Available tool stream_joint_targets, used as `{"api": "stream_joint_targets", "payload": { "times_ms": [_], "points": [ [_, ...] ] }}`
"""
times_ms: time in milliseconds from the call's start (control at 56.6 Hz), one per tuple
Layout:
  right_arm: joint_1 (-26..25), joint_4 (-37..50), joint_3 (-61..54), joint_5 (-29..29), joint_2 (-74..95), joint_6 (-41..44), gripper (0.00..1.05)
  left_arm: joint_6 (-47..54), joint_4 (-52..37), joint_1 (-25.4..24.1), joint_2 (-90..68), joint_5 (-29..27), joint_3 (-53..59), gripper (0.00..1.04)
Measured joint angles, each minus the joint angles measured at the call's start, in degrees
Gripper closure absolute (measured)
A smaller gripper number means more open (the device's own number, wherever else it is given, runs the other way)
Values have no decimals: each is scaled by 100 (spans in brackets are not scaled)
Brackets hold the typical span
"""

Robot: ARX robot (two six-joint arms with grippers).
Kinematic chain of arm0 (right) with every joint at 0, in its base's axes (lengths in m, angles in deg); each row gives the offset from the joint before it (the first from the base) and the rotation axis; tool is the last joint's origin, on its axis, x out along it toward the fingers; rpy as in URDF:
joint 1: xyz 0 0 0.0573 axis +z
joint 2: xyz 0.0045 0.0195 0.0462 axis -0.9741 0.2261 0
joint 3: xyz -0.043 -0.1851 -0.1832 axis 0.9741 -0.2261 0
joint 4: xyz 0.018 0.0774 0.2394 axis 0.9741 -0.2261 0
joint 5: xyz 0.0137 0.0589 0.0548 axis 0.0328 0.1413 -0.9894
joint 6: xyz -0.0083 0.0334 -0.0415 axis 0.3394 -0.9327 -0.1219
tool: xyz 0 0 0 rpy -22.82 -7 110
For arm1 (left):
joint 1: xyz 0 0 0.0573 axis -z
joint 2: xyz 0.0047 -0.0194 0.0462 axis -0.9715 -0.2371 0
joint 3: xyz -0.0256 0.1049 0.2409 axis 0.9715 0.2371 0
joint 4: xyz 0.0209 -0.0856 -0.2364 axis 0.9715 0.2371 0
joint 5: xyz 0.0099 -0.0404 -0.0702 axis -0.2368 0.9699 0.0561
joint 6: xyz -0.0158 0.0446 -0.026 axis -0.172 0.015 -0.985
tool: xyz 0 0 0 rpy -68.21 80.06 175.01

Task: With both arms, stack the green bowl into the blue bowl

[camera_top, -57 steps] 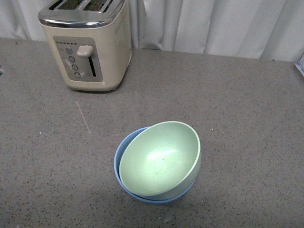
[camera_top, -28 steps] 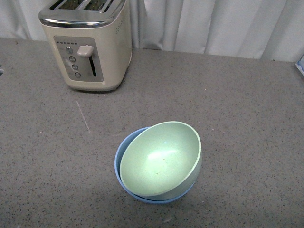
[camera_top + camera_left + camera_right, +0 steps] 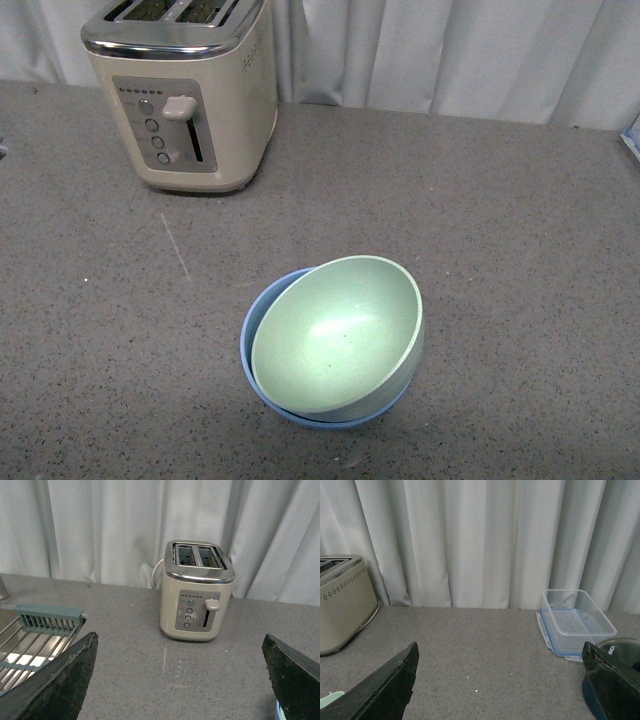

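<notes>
Nothing shifts across the last second: both bowls and the toaster lie just as they did in the earlier front views, apart perhaps from a faint settling of the green bowl.

Taking the cream toaster [image 3: 180,95] as landmark and reading left to right: a wire dish rack [image 3: 30,645] with a teal comb-like holder sits to its left in the left wrist view. The left gripper [image 3: 180,680] looks straight at the toaster's face, its fingers spread wide with only desk [image 3: 500,220] between them, holding nothing. In front of the toaster and off to its right, the blue bowl [image 3: 252,318] rests on the desk with the green bowl [image 3: 335,335] nested inside it, tilted so its rim rides higher on the side away from the toaster; it seems to have seated off-centre rather than flat. Farther right, the right gripper [image 3: 500,680] is likewise splayed and empty, facing the curtain, with a clear lidless container [image 3: 576,621] well to the toaster's right. The stack looks done, which would explain both arms standing clear.
</notes>
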Motion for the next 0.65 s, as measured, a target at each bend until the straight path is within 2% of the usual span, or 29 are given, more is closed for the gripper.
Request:
{"api": "stream_joint_targets", "payload": {
  "times_ms": [653],
  "points": [
    [0, 0, 0, 0, 0, 0, 9, 0, 0, 0, 0, 0, 0, 6]
  ]
}}
